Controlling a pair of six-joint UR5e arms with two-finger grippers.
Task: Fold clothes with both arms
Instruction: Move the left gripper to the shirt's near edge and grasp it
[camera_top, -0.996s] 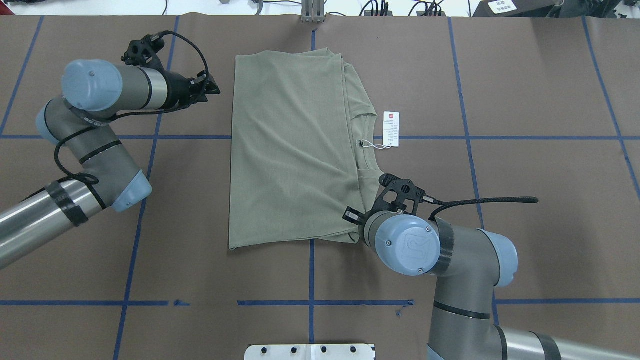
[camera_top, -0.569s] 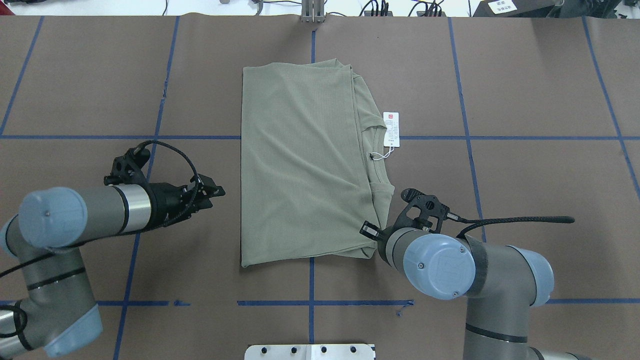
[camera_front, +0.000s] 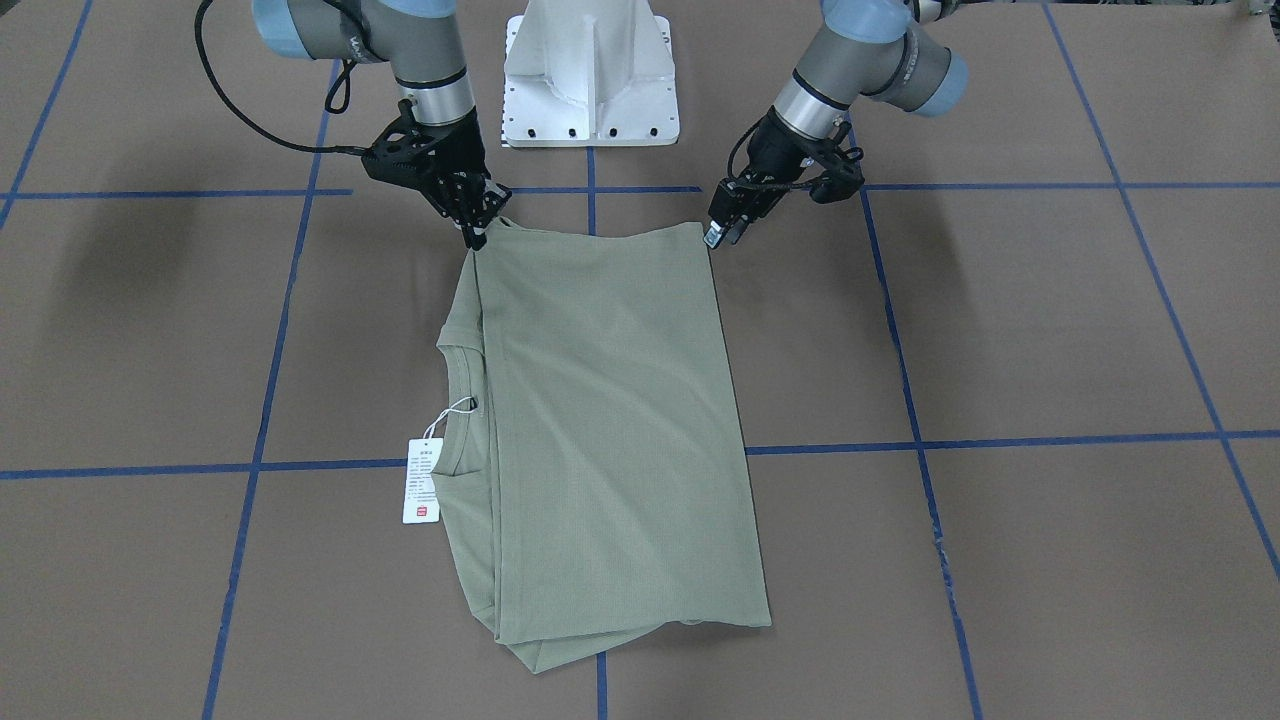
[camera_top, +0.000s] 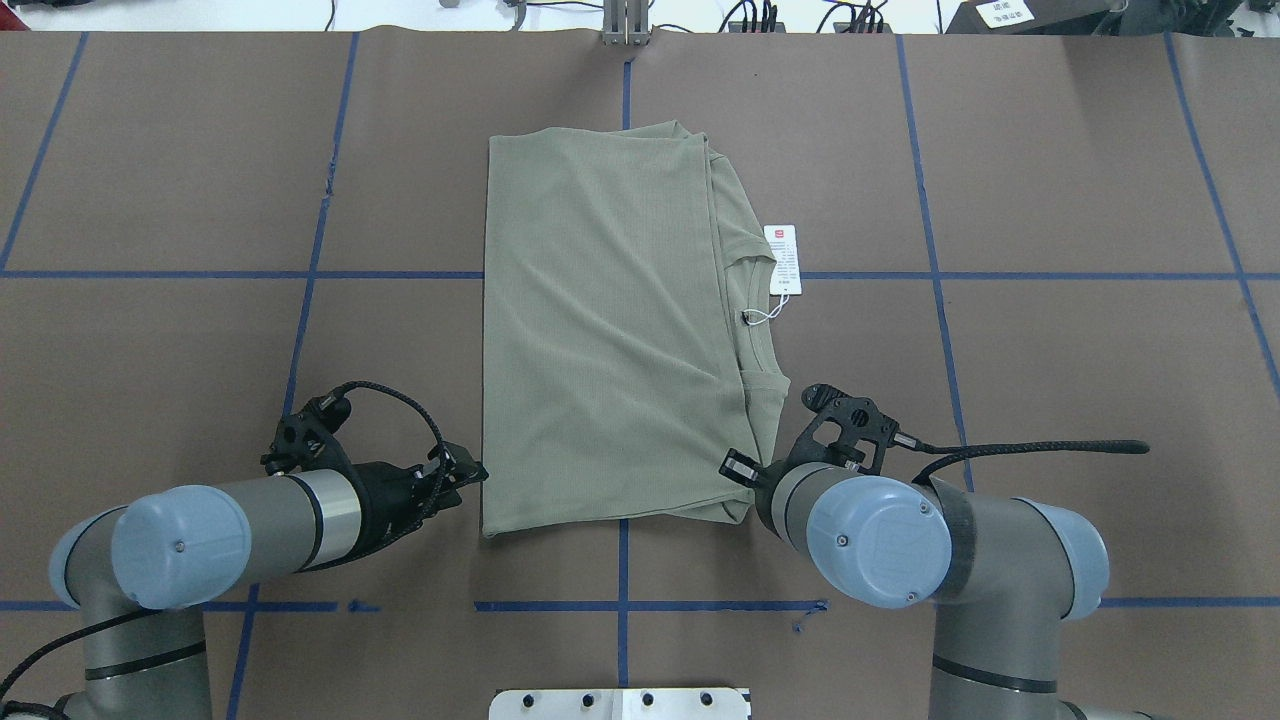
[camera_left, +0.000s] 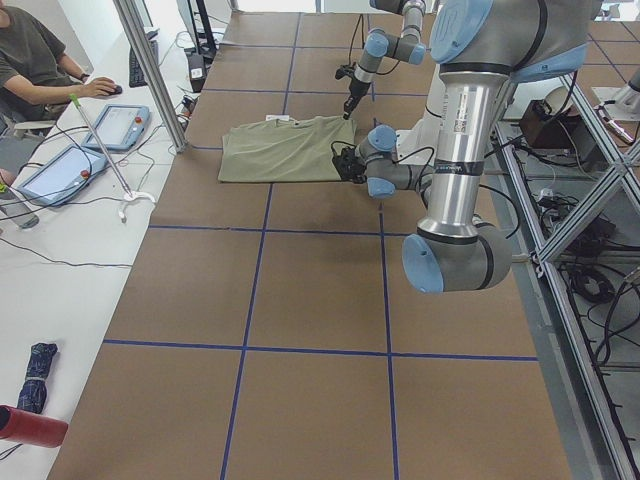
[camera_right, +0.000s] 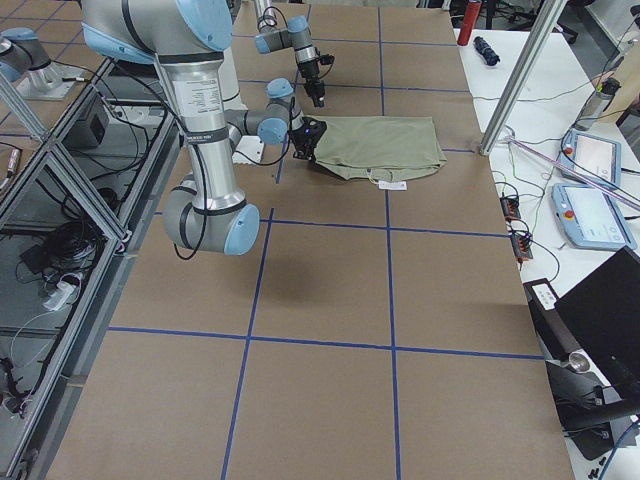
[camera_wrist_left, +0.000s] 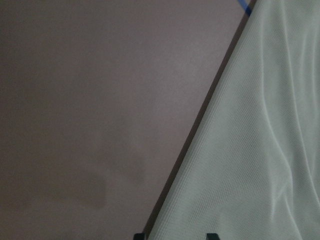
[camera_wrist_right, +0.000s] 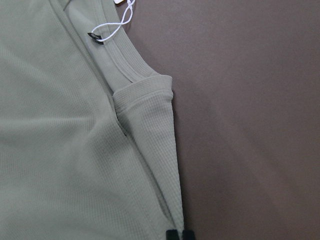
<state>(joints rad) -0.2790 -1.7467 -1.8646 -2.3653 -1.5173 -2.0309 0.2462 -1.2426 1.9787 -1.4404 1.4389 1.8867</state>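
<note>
The brown bench (camera_top: 1050, 150) carries the sage-green shirt (camera_top: 600, 330), folded into a tall rectangle at its centre. My left jaws stand apart astride the shirt's edge near its 7 o'clock corner, clamping nothing. My right jaws are pinched closed on the 5 o'clock corner. The white hang tag (camera_top: 785, 258) lies at the shirt's 3 o'clock edge.

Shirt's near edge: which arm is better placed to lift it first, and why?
Right: the right gripper looks shut on the shirt's corner; the left gripper is open at its own.
</note>
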